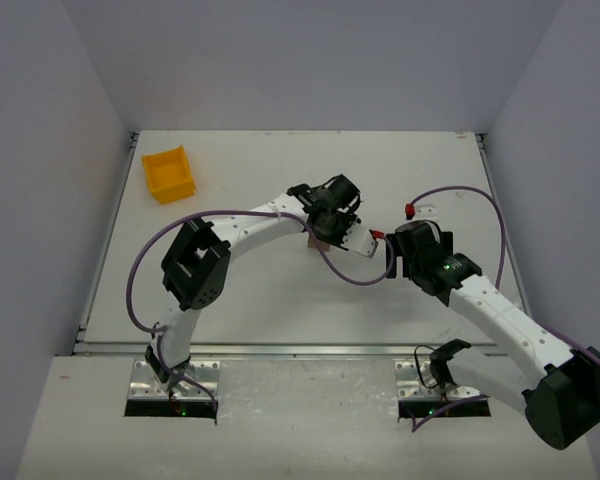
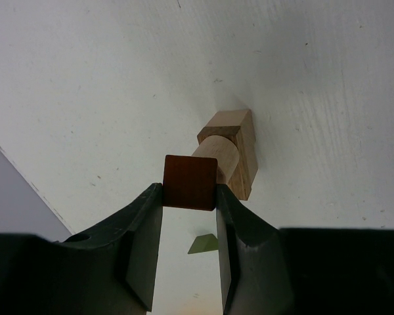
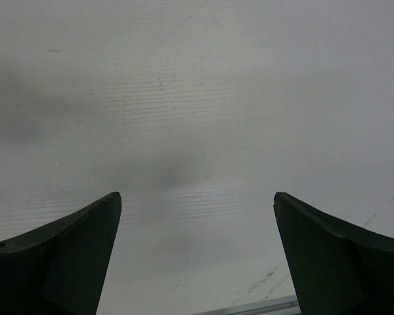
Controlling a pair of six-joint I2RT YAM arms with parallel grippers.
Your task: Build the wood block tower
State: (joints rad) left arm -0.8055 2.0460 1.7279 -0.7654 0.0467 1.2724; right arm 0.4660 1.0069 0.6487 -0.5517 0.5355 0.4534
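Task's thing: the wood block tower (image 2: 231, 152) stands at mid-table, directly under the left gripper (image 2: 189, 189); the top view hides most of it behind that gripper.
Tower, built part: a tan rectangular block (image 2: 244, 134) at the base, with a tan cylinder (image 2: 218, 156) on top of it.
Block in hand: a dark red cube (image 2: 190, 180), lined up over the cylinder; whether it already rests on the cylinder or sits just above it cannot be told.
Left gripper: fingers pressed against two opposite faces of the dark red cube, pinching it.
Right gripper (image 3: 197, 197): fingers spread wide with nothing between them, over bare table (image 1: 240, 290), just right of the tower in the top view.
Done, as judged: two tan pieces are stacked, and the third is brought to the top.
Left, as judged: letting go of the cube without tipping the stack, then adding the olive-green piece (image 2: 203, 244), which lies loose on the table near the tower's foot.
Container: a yellow plastic bin (image 1: 165, 157) sits at the far left corner, well apart from the tower.
Container contents: none visible from above; its inside shows only yellow.
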